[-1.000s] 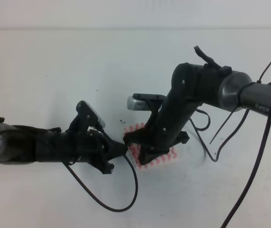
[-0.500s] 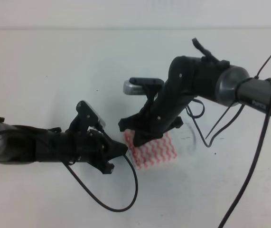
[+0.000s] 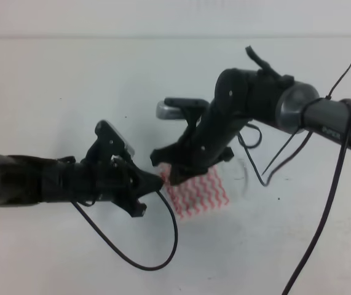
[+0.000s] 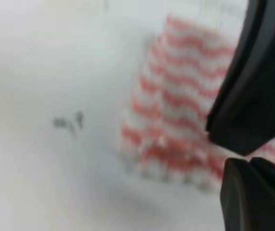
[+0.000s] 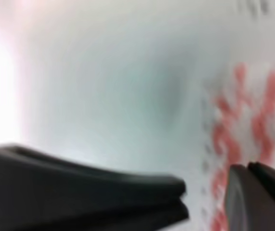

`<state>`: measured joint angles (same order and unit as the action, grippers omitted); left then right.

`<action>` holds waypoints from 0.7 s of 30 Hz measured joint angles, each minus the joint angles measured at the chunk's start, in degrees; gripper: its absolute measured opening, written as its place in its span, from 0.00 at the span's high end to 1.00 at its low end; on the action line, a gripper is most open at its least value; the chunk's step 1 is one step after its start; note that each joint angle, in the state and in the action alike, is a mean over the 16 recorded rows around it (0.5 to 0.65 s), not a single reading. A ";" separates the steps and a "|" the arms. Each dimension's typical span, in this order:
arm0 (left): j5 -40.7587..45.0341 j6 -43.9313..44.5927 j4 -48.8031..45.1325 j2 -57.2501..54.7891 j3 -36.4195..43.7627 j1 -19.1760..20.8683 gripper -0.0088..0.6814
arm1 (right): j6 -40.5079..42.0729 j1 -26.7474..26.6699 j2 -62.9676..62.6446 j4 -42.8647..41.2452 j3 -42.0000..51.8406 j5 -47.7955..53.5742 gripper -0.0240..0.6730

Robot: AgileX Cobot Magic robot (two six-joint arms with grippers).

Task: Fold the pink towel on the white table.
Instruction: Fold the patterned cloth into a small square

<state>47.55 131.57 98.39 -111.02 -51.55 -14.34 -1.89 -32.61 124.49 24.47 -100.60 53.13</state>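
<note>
- The left gripper [image 3: 157,180], matte black with tapered fingers, met the left edge of the pink towel [image 3: 198,192]; whether it was spread or pinching could not be told.
- The right gripper [image 3: 166,167], equally dark and angular, hovered over the towel's upper left corner, its jaws' spacing unclear.
- The towel was a thin, flat, roughly square cloth with wavy pink-red and white zigzag stripes.
- It lay on the white table [image 3: 52,86], a smooth surface with a few small dark specks.
- A thin black cable [image 3: 163,258] looped below the towel.

A robotics lab test bench. A plain white table [image 3: 52,74] fills the scene, crossed by loose black cables [image 3: 163,246] trailing from the arms.
</note>
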 joint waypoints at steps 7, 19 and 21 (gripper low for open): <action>-2.15 -0.39 -0.33 2.21 0.02 0.00 0.99 | -0.06 0.00 0.95 0.04 -2.31 -0.28 0.99; -4.64 -0.87 -1.21 2.82 0.07 0.00 0.99 | 0.00 0.00 2.94 0.99 -2.90 0.12 0.99; -4.88 -0.91 -1.46 2.82 0.06 0.00 0.99 | 0.04 0.00 2.74 1.10 -2.90 0.85 0.99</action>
<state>42.66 130.66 96.93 -108.20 -51.49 -14.34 -1.86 -32.61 127.23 25.57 -103.50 53.99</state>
